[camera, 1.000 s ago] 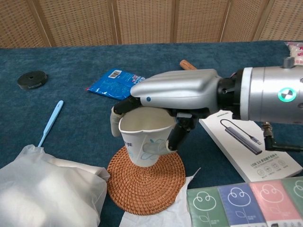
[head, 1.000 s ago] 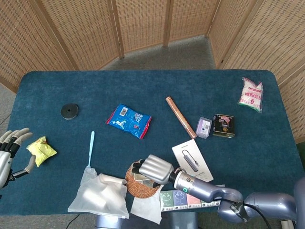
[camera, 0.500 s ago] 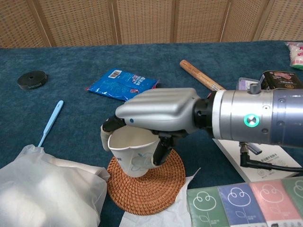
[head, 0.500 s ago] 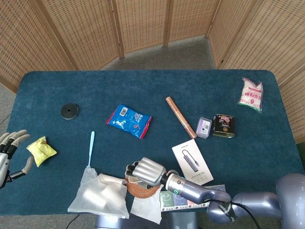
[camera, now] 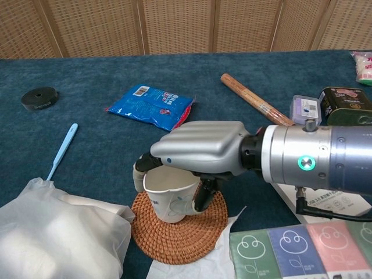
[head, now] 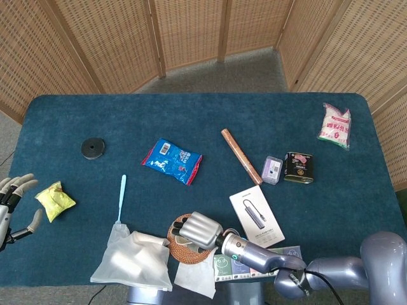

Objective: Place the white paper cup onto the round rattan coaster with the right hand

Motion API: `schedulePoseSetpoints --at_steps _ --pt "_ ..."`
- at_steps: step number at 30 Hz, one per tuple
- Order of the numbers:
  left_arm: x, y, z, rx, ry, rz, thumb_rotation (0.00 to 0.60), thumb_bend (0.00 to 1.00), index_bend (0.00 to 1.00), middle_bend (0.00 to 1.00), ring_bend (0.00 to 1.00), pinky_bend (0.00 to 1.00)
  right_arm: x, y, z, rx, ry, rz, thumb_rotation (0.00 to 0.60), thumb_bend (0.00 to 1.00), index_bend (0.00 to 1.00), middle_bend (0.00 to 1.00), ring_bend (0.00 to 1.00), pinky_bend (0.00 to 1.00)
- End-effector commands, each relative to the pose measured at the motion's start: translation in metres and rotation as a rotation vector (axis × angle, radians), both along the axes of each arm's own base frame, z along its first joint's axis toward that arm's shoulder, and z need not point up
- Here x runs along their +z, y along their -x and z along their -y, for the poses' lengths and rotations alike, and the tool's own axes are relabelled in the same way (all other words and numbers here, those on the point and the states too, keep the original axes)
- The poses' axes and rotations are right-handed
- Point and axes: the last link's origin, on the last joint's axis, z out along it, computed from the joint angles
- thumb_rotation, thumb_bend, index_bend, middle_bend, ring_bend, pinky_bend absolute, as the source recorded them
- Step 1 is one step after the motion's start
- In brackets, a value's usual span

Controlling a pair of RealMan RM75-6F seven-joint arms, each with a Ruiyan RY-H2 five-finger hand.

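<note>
Now the blue counter (head: 76, 114) is carrying everything, with the right hand (camera: 197, 156) reaching in low across its near edge and grasping the white paper cup (camera: 169, 196) from above. Beneath it, the round rattan coaster (camera: 180, 229) is lying with the cup held just above it. Away at the counter's left edge, the left hand (head: 13, 206) is hovering with fingers spread, holding nothing.

The whole dark blue felt-covered table (head: 191, 121) is seen from high above in the head view, facing the woven rattan screens (head: 191, 28). Its near part is seen low and close in the chest view; the round rattan coaster (camera: 180, 229) is shared by both.
</note>
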Motion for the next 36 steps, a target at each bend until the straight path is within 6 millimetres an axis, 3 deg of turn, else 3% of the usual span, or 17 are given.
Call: schedulePoseSetpoints --at_steps 1,25,30,36 --pt "0.000 -0.001 0.000 -0.003 0.001 0.000 0.243 0.48 0.16 0.14 0.13 0.04 0.000 0.002 0.001 -0.001 0.004 -0.002 0.600 0.45 0.26 0.27 0.31 0.60" --pt "-0.004 -0.004 -0.002 -0.015 0.011 0.009 0.243 0.48 0.16 0.14 0.13 0.03 0.004 0.015 -0.005 0.021 0.010 -0.051 0.600 0.45 0.24 0.27 0.29 0.55" --pt "-0.003 -0.004 -0.002 -0.016 0.008 0.011 0.243 0.48 0.15 0.14 0.12 0.03 0.004 0.014 -0.006 0.017 0.001 -0.059 0.600 0.44 0.10 0.23 0.24 0.44" --pt "-0.002 -0.004 -0.001 -0.019 0.002 0.016 0.236 0.48 0.14 0.14 0.12 0.03 0.007 0.013 -0.005 0.018 0.000 -0.062 0.600 0.44 0.02 0.18 0.20 0.35"
